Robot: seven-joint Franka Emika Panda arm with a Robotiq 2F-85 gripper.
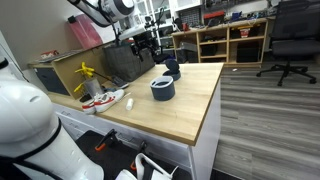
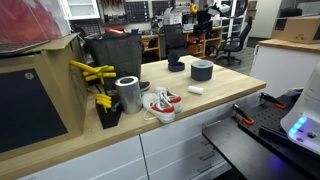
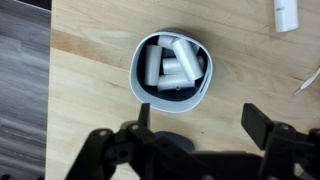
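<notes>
Bowl (image 3: 138, 75) sits just beyond the fingertips in the wrist view, centred in the upper middle of the frame, and nothing touches it. The gripper (image 3: 200, 118) comes in from the bottom edge with its two dark fingers (image 3: 258, 120) spread wide. One is at lower centre and one at lower right, with a dark, rounded object on the wood between them. The left finger's tip comes close under the bowl's lower rim without meeting it.

The bowl is round, with a pale rim and a dark inside, and several white cylinders (image 3: 170, 62) lie in it, leaning across one another. It rests on the wooden tabletop (image 3: 90, 110), near the table's edge. Left of that edge a strip of grey plank floor (image 3: 20, 90) fills the side of the frame. A small white piece (image 3: 285, 12) lies on the wood at the upper right corner, well apart from the bowl, and a thin white cord (image 3: 310, 82) shows at the right edge.

In an exterior view the gripper (image 1: 148, 48) hangs over the far end of the table, above two round dark containers, the nearer one (image 1: 163, 88) and the farther one (image 1: 170, 70). The nearer one is the bowl under the wrist camera. A pair of red-and-white shoes (image 1: 105, 98) lies toward the left of that frame, beside yellow-handled tools (image 1: 88, 75), and an office chair (image 1: 285, 45) stands on the floor at upper right.
</notes>
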